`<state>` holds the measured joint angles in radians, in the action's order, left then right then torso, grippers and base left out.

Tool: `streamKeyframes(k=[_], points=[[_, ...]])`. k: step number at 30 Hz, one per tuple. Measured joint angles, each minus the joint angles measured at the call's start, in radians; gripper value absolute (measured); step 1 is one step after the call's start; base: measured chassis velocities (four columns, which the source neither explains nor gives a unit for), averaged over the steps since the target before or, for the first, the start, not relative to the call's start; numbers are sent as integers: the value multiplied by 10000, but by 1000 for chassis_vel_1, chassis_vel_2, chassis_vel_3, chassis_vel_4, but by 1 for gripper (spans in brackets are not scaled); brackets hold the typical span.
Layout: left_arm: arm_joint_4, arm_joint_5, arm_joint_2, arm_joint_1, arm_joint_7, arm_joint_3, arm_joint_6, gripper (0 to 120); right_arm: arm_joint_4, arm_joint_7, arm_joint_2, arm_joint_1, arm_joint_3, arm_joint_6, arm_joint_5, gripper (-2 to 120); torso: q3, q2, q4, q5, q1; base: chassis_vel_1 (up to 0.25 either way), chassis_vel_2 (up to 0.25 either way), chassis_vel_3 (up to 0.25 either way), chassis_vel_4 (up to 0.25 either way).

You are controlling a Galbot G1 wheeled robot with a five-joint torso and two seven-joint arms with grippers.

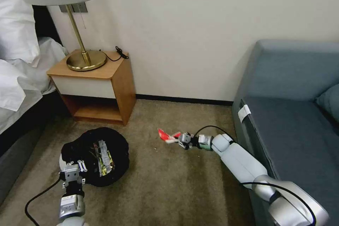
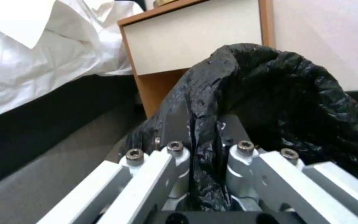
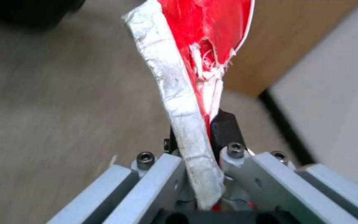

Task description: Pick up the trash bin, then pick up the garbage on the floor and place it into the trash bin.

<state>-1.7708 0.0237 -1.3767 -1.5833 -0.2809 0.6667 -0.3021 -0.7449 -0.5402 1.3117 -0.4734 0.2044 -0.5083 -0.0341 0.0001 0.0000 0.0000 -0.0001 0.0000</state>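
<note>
The trash bin (image 1: 95,155), white with a crinkled black bag over its rim, hangs tilted at the lower left of the head view, with a shiny wrapper (image 1: 103,157) lying inside it. My left gripper (image 1: 73,169) is shut on the bin's near rim; the left wrist view shows the black bag (image 2: 278,93) pinched between its fingers (image 2: 175,149). To the right, over the carpet, my right gripper (image 1: 178,139) is shut on the garbage, a crushed red-and-white packet (image 1: 165,136). In the right wrist view the packet (image 3: 195,68) sticks up from the clamped fingers (image 3: 224,130).
A wooden nightstand (image 1: 97,88) with a brass lamp (image 1: 84,58) stands against the wall behind the bin. A bed with white linen (image 1: 17,74) runs along the left. A blue-grey sofa (image 1: 293,123) fills the right side. Open carpet (image 1: 169,180) lies between bin and packet.
</note>
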Motion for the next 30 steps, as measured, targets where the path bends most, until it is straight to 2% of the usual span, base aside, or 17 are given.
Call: streamKeyframes(k=[3,5,6,8,9,10,12,13,14,23,27,30], points=[[-55,59,-23,12,-12,-76,25,6,-677,538,-5,-129,276,233,435,0,0,0,-1,0,0,0,0,0,0],[-110,127,-58,33,-26,-168,60,6,-1904,1236,-128,-319,892,771,1121,0,0,0,1,-1,0,0,0,0,0],[-110,127,-58,33,-26,-168,60,6,-1904,1236,-128,-319,892,771,1121,0,0,0,1,-1,0,0,0,0,0],[-154,158,-82,43,-38,-219,79,6,-2555,1558,-226,-426,1310,1109,1656,0,-1,0,1,-1,0,0,0,0,0],[-225,160,-98,44,-44,-302,118,6,-3184,1836,-290,-560,1742,1378,2365,0,-1,0,-1,-1,0,0,0,0,0],[-225,160,-98,44,-44,-302,118,6,-3184,1836,-290,-560,1742,1378,2365,0,-1,0,-1,-1,0,0,0,0,0],[-322,136,-106,29,-61,-426,183,6,-4026,2266,-315,-768,2415,1720,4021,0,-1,1,0,-1,0,0,0,0,0],[-322,136,-106,29,-61,-426,183,6,-4026,2266,-315,-768,2415,1720,4021,0,-1,1,0,-1,0,0,0,0,0],[-356,143,-111,27,-65,-466,201,6,-4540,2443,-288,-910,2838,1903,4982,0,-1,0,0,-1,0,0,0,0,0],[-648,156,-94,7,-104,-572,324,6,-6154,2547,16,-1394,4142,2462,7186,0,-1,0,1,-1,-1,0,0,0,0],[-1006,-203,-48,-121,-173,-831,542,6,-6329,2460,85,-1570,4455,2571,7742,0,-1,1,1,0,-1,0,0,0,0],[-1113,-234,-47,-157,-201,-935,591,6,-6025,2257,206,-1664,4446,2509,7544,0,-1,0,0,-1,0,0,0,0,0]])
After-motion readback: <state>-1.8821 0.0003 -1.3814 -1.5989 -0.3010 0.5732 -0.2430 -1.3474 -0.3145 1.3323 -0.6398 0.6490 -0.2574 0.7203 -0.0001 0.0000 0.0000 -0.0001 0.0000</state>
